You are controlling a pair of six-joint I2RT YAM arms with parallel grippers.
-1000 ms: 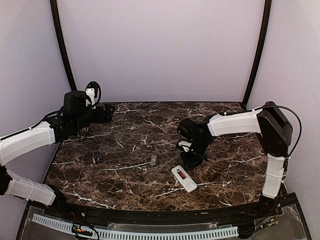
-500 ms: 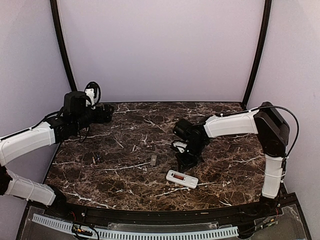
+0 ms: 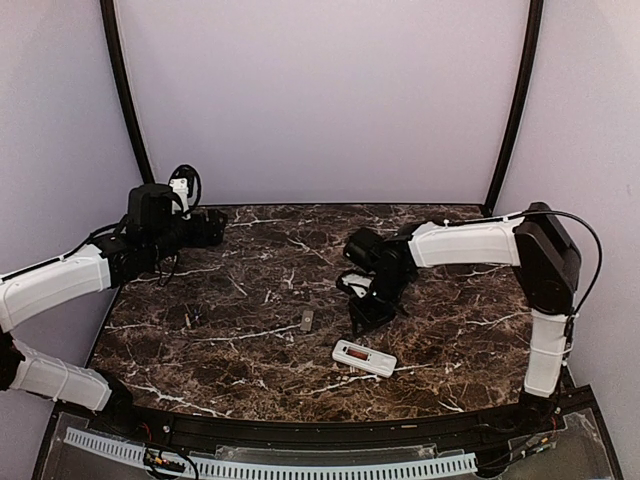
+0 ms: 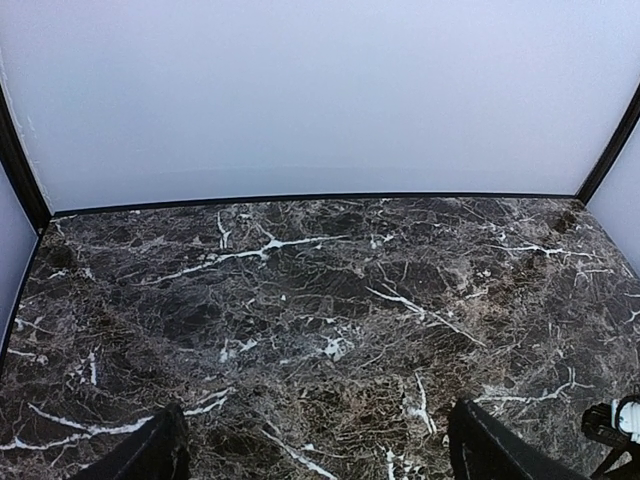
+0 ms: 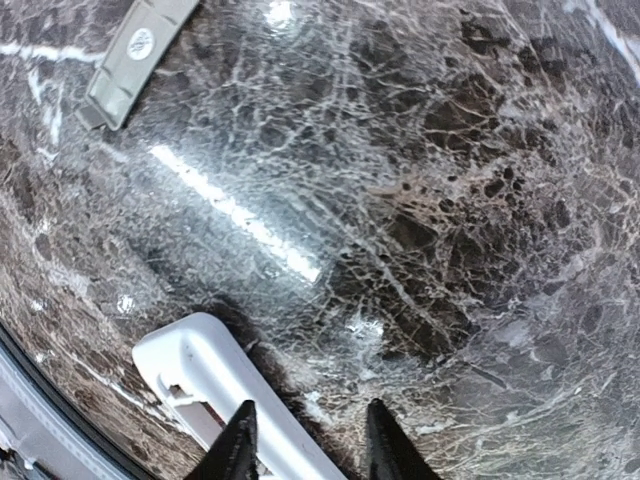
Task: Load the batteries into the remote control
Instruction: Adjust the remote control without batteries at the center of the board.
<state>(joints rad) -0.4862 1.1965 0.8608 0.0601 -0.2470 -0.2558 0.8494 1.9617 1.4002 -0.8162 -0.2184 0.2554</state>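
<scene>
From above, your small white rectangular remote control [image 3: 364, 358] lies back-up near the front edge of the dark marble worktop [image 3: 200, 350], a reddish-brown battery [image 3: 358, 354] in its bay, the right pincer [image 3: 366, 318] just behind it. Your left wrist view shows the left pincer [image 4: 320, 460] spread wide, empty. Your right wrist view shows its pincer narrowly parted, gripping nothing, the remote beside it.

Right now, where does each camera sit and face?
Top external: above and behind the bases, looking down over the table to the back wall; left arm and right arm show.
Left wrist: on the left arm, looking across the table to that wall; open left fingers in the bottom corners.
Right wrist: on the right arm, looking steeply down; right fingers by the remote control.
Shared: top and right wrist both show remote control and cover piece.
</scene>
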